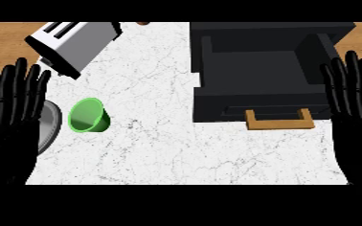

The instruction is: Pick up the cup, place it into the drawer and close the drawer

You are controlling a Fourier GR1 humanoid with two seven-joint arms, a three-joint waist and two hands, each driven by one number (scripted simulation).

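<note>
While both hands, left (21, 100) and right (345, 96), rest open, the cup (88, 117) stands upright on the bench (163, 143); a careless grasp could knock it away from the open drawer (262, 72).

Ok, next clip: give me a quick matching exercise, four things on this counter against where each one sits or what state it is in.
Things:
1. cup
2. toaster
3. drawer
4. left hand

Places or states:
A. pulled open, wooden handle toward the robot
B. far left corner, set at an angle
C. green, upright, left part of the counter
D. open at the left edge, fingers up

Pairs: 1-C, 2-B, 3-A, 4-D
</note>
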